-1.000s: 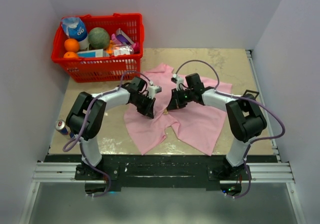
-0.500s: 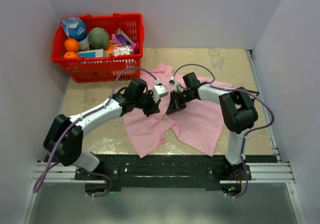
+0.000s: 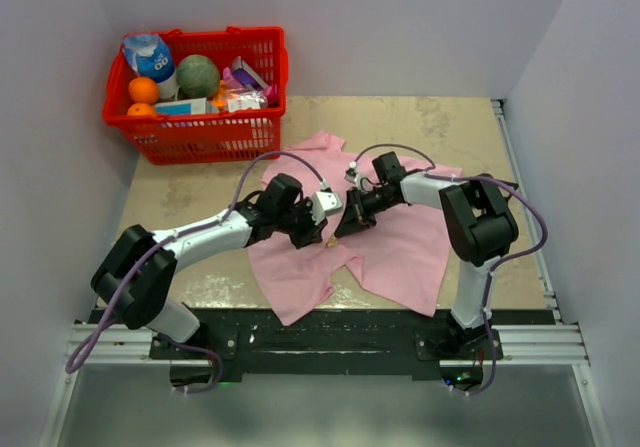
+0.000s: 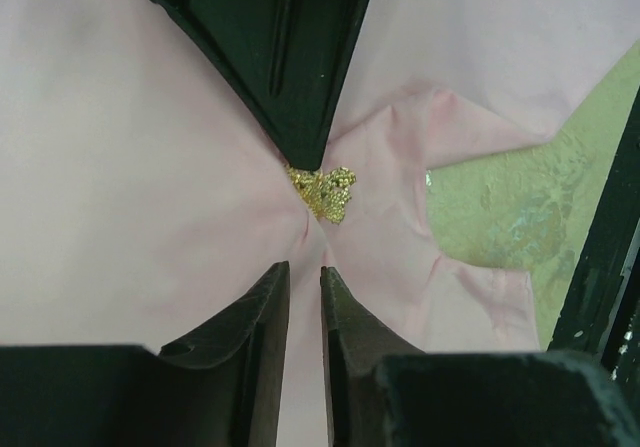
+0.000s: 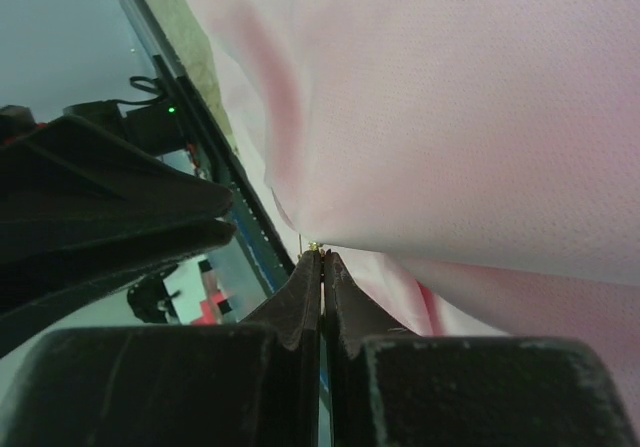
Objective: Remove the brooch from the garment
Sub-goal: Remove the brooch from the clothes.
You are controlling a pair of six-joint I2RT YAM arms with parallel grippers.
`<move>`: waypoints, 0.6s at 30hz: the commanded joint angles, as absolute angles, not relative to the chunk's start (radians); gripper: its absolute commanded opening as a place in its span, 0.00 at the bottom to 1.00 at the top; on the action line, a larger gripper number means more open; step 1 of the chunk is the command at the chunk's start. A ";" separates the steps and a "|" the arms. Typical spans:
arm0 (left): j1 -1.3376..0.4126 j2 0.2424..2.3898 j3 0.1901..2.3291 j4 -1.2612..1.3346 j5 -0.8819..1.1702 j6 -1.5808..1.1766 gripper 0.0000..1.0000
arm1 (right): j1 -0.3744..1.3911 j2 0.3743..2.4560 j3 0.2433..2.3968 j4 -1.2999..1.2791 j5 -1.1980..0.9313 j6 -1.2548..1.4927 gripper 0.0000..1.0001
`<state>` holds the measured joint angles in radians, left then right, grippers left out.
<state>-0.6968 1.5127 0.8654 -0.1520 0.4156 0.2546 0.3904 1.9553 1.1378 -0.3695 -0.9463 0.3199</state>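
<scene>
From above, the soft pink T-shirt (image 3: 400,252) lies on the table (image 3: 450,127); the left end effector (image 3: 314,235) and right end effector (image 3: 343,227) meet mid-shirt. Left wrist view: the left one is slightly open and empty, and the tiny gold flower brooch (image 4: 322,191) is still pinned on. Right wrist view: the right one is squeezed shut beside the pin.

Plain pale pink for the shirt (image 3: 390,247); grainy gold for the brooch (image 4: 322,191). Red lattice on the far-left basket (image 3: 200,139), bright orange on a fruit (image 3: 143,90) and dull green on a melon (image 3: 198,74) inside. Mottled beige on the table (image 3: 450,127). Red, blue and silver on the left can (image 3: 124,254).
</scene>
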 commanded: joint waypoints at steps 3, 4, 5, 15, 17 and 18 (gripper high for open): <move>-0.750 1.505 0.844 -0.092 0.407 0.276 0.31 | 0.380 1.962 1.100 -0.255 -1.068 0.478 0.00; -0.759 1.500 0.832 -0.083 0.384 0.278 0.32 | 0.377 1.963 1.092 -0.244 -1.072 0.491 0.00; -0.767 1.493 0.819 -0.069 0.326 0.279 0.33 | 0.376 1.965 1.086 -0.227 -1.078 0.502 0.00; -0.782 1.493 0.716 0.066 0.144 0.362 0.39 | 0.368 1.974 1.029 -0.117 -1.138 0.621 0.00; -0.784 1.500 0.718 0.086 0.104 0.364 0.39 | 0.367 1.980 1.029 -0.117 -1.144 0.623 0.00; -0.784 1.505 0.719 0.090 0.097 0.367 0.39 | 0.367 1.982 1.029 -0.115 -1.144 0.624 0.00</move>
<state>-0.7815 1.5139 0.7212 -0.0158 0.1825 0.3264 0.3706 1.9636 1.0302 -0.1661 -1.0801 0.5777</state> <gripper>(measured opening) 0.387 0.011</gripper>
